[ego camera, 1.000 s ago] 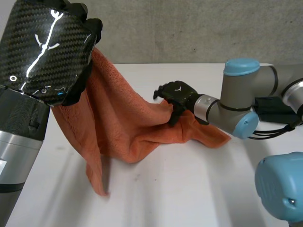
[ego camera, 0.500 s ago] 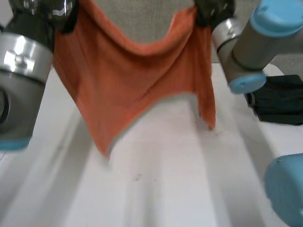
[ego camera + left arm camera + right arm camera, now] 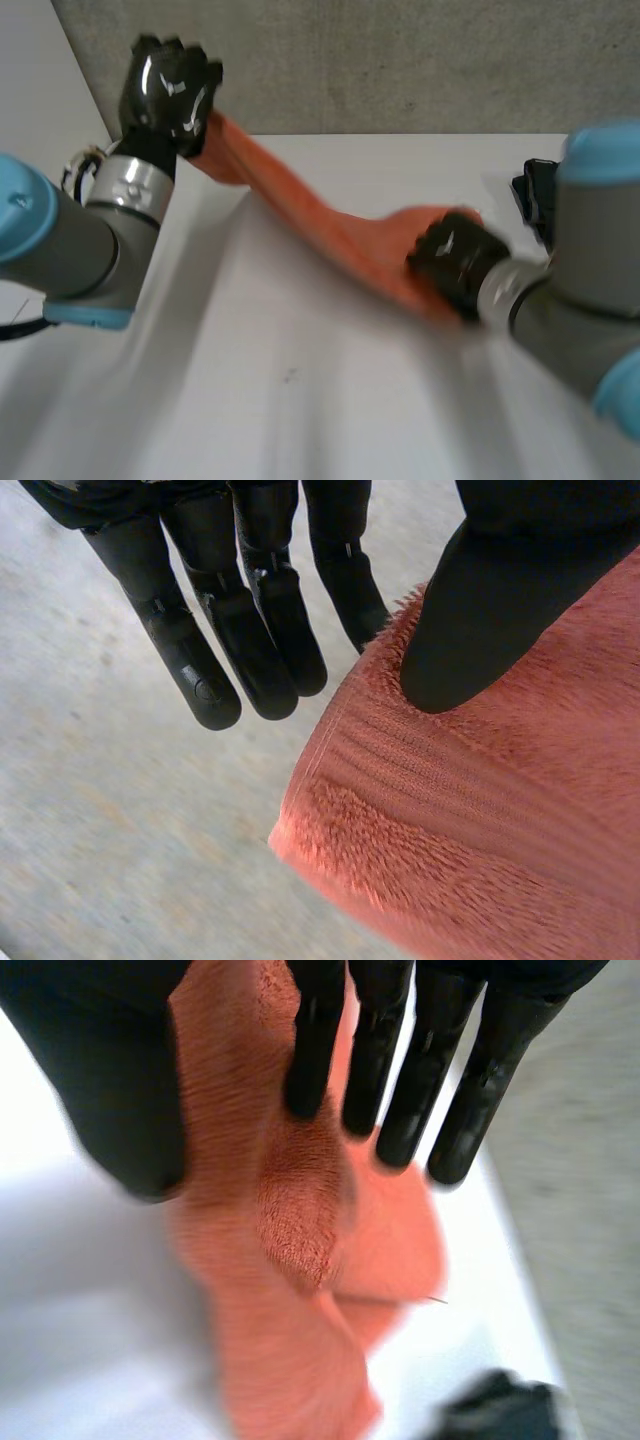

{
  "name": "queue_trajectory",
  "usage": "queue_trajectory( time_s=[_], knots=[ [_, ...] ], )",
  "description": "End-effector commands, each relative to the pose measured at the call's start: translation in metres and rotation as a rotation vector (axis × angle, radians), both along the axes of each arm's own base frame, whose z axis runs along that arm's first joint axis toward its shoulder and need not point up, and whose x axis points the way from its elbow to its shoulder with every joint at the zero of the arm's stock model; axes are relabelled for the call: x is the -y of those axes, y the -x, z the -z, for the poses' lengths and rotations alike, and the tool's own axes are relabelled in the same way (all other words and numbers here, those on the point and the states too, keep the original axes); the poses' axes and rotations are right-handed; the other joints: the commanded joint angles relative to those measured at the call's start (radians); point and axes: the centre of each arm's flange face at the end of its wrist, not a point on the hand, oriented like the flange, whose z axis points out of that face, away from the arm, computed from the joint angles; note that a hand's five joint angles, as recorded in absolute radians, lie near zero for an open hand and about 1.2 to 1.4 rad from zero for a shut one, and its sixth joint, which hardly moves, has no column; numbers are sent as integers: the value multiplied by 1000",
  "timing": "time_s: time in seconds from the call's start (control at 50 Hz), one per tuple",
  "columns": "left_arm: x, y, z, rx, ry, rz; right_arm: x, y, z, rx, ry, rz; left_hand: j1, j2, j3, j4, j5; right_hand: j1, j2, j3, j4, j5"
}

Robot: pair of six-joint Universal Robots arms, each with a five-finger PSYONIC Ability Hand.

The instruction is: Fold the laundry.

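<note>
Closer — left hand (image 3: 255, 630), thumb on towel (image 3: 470, 820).

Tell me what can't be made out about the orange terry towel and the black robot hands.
Head view: the right hand is blurred, so its hold on the orange terry towel is unclear.
Head view: a black object is half covered by the right arm; unidentifiable.
Left wrist view: the towel runs past the edge, so which corner the left hand pinches is unknown.
Right wrist view: a dark shape is blurred and cut off.
</note>
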Motion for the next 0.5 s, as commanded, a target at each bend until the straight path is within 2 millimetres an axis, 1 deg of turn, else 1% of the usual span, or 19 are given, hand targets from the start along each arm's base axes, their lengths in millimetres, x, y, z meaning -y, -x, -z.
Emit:
queue_trajectory(
  time_s=[0.02,0.06,0.08,0.1,0.16,0.2,0.24,0.26,0.32,0.34,0.42,0.48,0.5],
  knots=[
    [-19,-5,38,49,-114,8,2,-18,8,157,6,20,136,135,134,135,138,-229,-337,-373,-380,-374],
    [-26,-6,46,61,-139,14,13,-17,-3,224,28,56,133,132,131,132,135,-226,-334,-370,-377,-371],
    [-28,-7,46,62,-143,14,20,-14,-9,253,34,83,133,132,131,132,135,-226,-334,-370,-377,-371],
    [-31,-8,47,64,-146,14,34,-4,-17,298,32,135,133,132,131,132,135,-226,-334,-370,-377,-371],
    [-40,-12,43,62,-144,18,48,9,-21,340,-3,175,133,132,131,132,135,-226,-334,-370,-377,-371],
    [-44,-13,42,62,-144,18,53,18,-20,358,-63,183,133,132,131,132,135,-223,-331,-367,-375,-368],
    [-50,-16,41,63,-146,18,55,22,-18,360,-107,177,133,132,131,132,135,-221,-328,-364,-372,-365],
    [-51,-16,41,64,-148,18,57,28,-16,357,-145,175,133,132,131,132,135,-215,-323,-358,-366,-360],
    [-57,-19,40,64,-149,16,66,41,-13,355,-175,196,124,123,123,123,127,-191,-299,-334,-342,-336],
    [-58,-20,40,65,-151,16,73,48,-8,351,-193,217,122,120,120,120,124,-188,-296,-331,-339,-333],
    [-62,-24,41,67,-156,10,93,60,12,317,-227,258,104,103,102,103,106,-188,-296,-331,-339,-333],
    [-64,-26,44,71,-166,7,100,64,19,286,-231,270,101,100,99,100,103,-188,-296,-331,-339,-333],
    [-65,-27,45,72,-169,6,105,70,24,256,-236,280,101,100,99,100,103,-188,-296,-331,-339,-333]
  ],
)
